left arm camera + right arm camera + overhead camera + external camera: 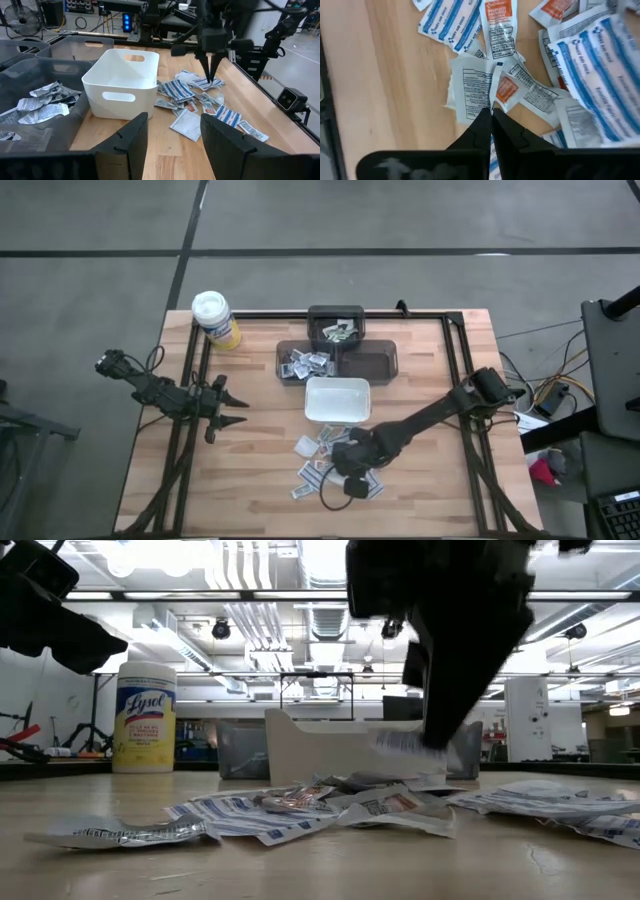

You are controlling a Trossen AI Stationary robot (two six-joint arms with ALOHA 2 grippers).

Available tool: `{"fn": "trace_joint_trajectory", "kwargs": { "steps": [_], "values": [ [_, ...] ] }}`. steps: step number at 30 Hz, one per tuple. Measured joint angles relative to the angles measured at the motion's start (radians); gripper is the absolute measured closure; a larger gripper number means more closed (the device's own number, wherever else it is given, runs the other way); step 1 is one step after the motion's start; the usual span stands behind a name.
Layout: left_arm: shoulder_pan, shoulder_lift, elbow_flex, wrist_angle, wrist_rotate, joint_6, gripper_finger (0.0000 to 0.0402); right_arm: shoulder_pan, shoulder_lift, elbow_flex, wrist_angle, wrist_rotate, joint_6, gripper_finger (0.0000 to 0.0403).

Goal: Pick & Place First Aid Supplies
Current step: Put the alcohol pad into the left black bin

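Note:
The first aid supplies, small flat white packets with blue or orange print, lie in a loose pile (318, 460) on the wooden table, near the white dish (337, 400). My right gripper (491, 112) stands over the pile, pointing steeply down, and is shut on one white packet with black print (470, 87). In the low view this packet (400, 745) is raised a little above the pile, in front of the dish. My left gripper (235, 408) waits open at the table's left side, nothing between its fingers (125, 145). My right gripper pinches the white packet between its two fingertips by an edge near one corner (485, 111). The fingers come from above, slanting down. The packet sticks out sideways from the fingertips (432, 740), lifted off the pile. A small orange-labelled packet (507, 90) lies right beside the tips; I cannot tell whether it is caught too.
Dark grey bins (365, 362) stand behind the dish; two hold packets (305, 363). A yellow canister with a white lid (215, 320) stands at the far left corner. A black frame rail (460, 370) runs round the table. Bare wood lies left of the pile.

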Motion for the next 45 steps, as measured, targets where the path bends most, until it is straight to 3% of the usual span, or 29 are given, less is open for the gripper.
{"fn": "trace_joint_trajectory", "kwargs": {
  "steps": [14,20,28,39,45],
  "values": [
    [0.0,0.002,0.0,0.001,-0.001,-0.011,0.0225,-0.027,-0.019,0.363,-0.374,-0.252,-0.248,0.0394],
    [0.0,0.002,0.0,0.001,-0.001,-0.03,0.0225,-0.068,-0.02,0.484,-0.413,-0.286,-0.371,0.0394],
    [0.0,0.002,0.0,0.001,0.0,-0.043,0.0225,-0.145,-0.02,0.653,-0.404,-0.309,-0.671,0.0394],
    [0.0,0.002,0.0,0.001,0.0,-0.061,0.0225,-0.285,-0.021,0.811,-0.241,-0.866,-0.957,0.0394],
    [0.0,0.002,0.0,0.001,0.0,-0.06,0.0225,-0.355,-0.021,0.821,-0.194,-0.975,-0.967,0.0394]
  ]
}}
